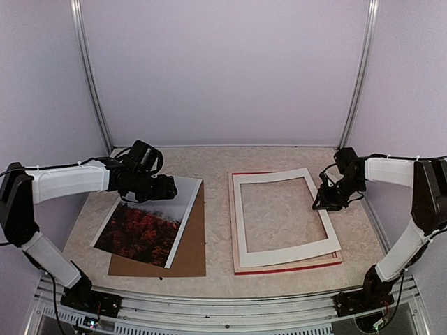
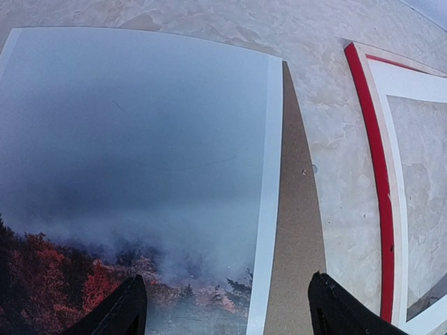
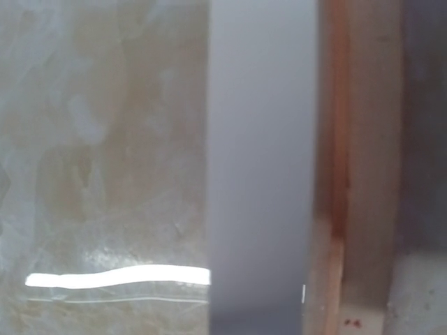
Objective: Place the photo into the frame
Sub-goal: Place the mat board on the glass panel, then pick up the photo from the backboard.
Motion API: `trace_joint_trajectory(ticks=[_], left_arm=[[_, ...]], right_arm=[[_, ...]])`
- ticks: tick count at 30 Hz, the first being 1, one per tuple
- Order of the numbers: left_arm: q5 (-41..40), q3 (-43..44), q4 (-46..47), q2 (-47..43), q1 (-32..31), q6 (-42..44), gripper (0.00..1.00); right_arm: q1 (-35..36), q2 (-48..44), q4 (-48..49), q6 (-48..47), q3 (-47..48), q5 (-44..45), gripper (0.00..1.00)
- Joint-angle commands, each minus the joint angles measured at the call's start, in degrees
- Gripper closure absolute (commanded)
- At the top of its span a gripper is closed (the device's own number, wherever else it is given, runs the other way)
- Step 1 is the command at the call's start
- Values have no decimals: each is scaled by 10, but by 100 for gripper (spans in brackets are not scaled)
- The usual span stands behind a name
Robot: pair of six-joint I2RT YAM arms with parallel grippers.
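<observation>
I have the left gripper [image 2: 227, 279] hanging low over the photo [image 1: 149, 222], and its wrist camera shows both fingers [image 2: 127, 311] spread wide with nothing between them. One finger sits over the print and the other over the brown backing board [image 1: 194, 250]. Neither looks to be touching what lies beneath.

The photo lies flat on the left half of the table [image 1: 209, 162], on top of the backing board and turned at a slant to it. Its red-orange foliage end points towards the arm bases and its misty grey end towards the back wall. The board shows along the photo's right and near edges.

The frame [image 1: 279, 269] lies flat on the right half, with a strip of bare table between it and the board. Its red edge is visible along the left and near sides. A white mat board [image 1: 241, 216] rests on it, skewed against the frame.

The right gripper [image 1: 325, 202] is down at the mat's right edge. From above it is only a dark shape, and its wrist view is a close blur of pale mat, wood and a streak of glare, so I cannot tell whether its jaws are apart or closed.
</observation>
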Motion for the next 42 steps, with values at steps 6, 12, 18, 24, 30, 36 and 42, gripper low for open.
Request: trace_joint_trajectory(ticks=[6,12,18,24,30,36,42], left_arm=[[-15,18,-9,4,-5,13,21],[-22,16,-11,3,-5,18,21],[-51,15,-24,0,0,22,20],[-22,6,-38,-5,59,29,18],[30,-22,-36,-31,142,40,9],[88,-46,-38,-31,235,57,3],[123,-46,-43,1,315,74,3]], right_arm=[[-5,-28,-31,1,16,40,54],[-3,-41,-48,3,21,77,48],[18,-71,-57,9,50,119,45],[124,-84,-11,41,75,125,37],[271,-25,112,106,101,84,23],[375,135,180,147,211,57,20],[440,298,194,182,373,-1,21]])
